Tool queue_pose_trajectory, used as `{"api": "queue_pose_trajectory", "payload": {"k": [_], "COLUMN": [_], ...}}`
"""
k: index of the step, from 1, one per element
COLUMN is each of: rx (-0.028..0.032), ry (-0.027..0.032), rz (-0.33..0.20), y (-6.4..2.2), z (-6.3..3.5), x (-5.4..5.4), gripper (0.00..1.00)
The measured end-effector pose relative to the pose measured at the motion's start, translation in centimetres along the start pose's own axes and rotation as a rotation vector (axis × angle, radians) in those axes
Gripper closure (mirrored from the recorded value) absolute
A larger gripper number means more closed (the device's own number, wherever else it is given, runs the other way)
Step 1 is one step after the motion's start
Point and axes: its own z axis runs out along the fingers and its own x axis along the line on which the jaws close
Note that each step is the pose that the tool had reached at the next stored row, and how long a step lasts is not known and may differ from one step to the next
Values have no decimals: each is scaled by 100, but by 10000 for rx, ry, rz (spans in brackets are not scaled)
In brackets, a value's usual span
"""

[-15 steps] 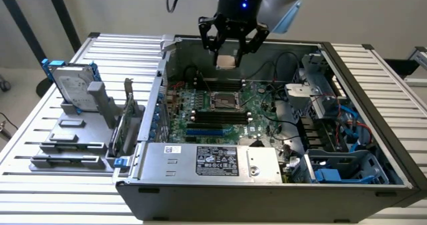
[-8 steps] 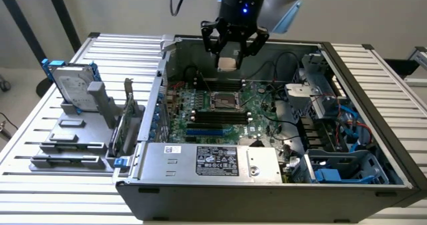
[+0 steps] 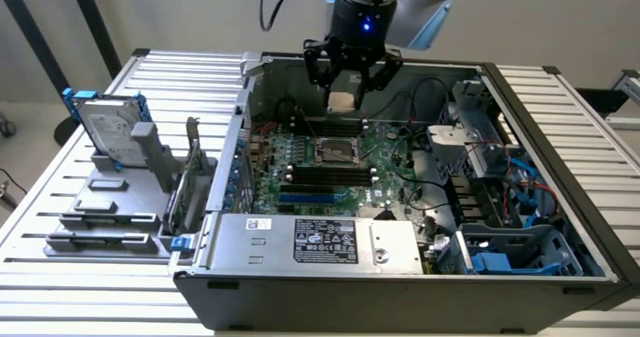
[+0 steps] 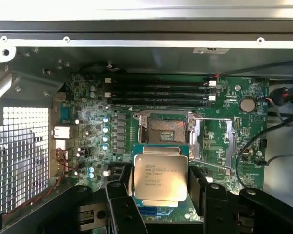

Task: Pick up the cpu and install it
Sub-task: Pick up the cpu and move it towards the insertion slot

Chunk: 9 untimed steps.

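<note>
Fingers (image 4: pixel 118 200) closed on opposite edges of the cpu (image 4: pixel 160 178), held over the motherboard (image 3: pixel 390 138) at twelve o'clock from the open socket (image 3: pixel 338 151), exterior view. Judged light, rigid, slick-topped, delicate underneath; edges suit gripping.

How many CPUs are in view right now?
1. The cpu is gripped in the tool, hanging over the motherboard. The open socket looks empty.

Robotics lab workbench: slatted aluminium table (image 3: pixel 180 71), open computer tower (image 3: pixel 400 296), grey parts fixture (image 3: pixel 110 202) beside it.
</note>
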Motion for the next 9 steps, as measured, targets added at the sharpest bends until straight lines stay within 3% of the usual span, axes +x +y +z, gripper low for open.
{"api": "queue_pose_trajectory", "payload": {"k": [9], "rx": [-15], "ry": [-11], "rz": [162], "y": [55], "z": [166], "x": [-20], "gripper": [45]}}
